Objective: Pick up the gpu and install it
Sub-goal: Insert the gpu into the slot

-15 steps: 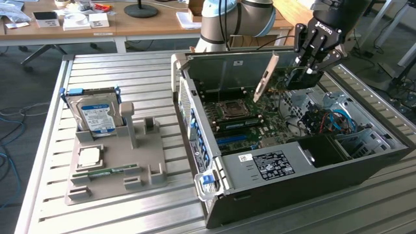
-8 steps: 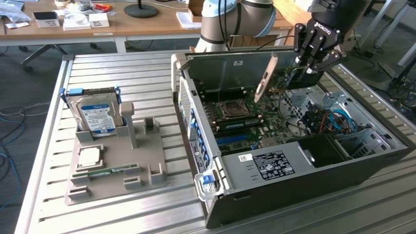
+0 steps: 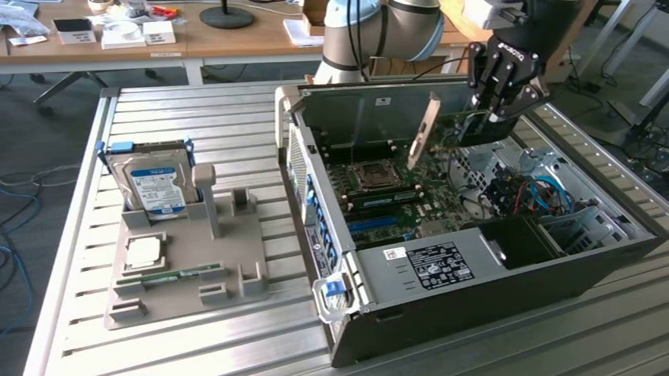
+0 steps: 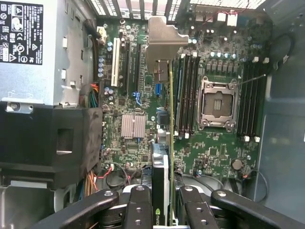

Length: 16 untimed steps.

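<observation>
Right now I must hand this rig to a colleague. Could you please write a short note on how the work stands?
End effector: shut on the gpu, which it grips edge-on.
Position: the gpu is held over the motherboard, inside the open computer case. It appears clear of the board.
Done: the gpu is picked up.
Left: it is not yet seated in a slot.
Other: the hard drive stands in the holder beside the case.

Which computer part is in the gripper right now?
The gpu, clamped by the gripper over the open case; the hard drive and memory stick sit on the grey stand.
</observation>
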Available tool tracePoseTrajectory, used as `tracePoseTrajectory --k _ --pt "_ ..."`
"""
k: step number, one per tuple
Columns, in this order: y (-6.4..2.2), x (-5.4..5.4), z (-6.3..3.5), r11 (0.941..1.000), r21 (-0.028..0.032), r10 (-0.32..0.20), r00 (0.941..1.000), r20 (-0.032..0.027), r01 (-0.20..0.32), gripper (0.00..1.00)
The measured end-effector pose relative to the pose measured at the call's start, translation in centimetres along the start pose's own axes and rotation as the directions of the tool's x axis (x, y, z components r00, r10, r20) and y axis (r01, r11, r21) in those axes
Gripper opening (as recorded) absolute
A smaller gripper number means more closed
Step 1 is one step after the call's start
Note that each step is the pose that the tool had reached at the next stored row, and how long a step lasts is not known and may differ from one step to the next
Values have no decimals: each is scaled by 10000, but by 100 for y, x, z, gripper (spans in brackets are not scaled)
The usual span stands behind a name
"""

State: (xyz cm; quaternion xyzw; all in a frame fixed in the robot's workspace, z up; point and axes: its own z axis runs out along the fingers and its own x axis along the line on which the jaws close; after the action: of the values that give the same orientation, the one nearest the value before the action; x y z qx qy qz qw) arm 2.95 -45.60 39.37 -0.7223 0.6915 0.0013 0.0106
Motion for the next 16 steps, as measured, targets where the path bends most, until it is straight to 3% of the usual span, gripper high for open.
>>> tracePoseTrajectory --k 9,16 --pt "12 4 34 9999 21 108 9999 4 -108 27" --pt "25 6 117 9970 32 780 9970 -7 -780 27"
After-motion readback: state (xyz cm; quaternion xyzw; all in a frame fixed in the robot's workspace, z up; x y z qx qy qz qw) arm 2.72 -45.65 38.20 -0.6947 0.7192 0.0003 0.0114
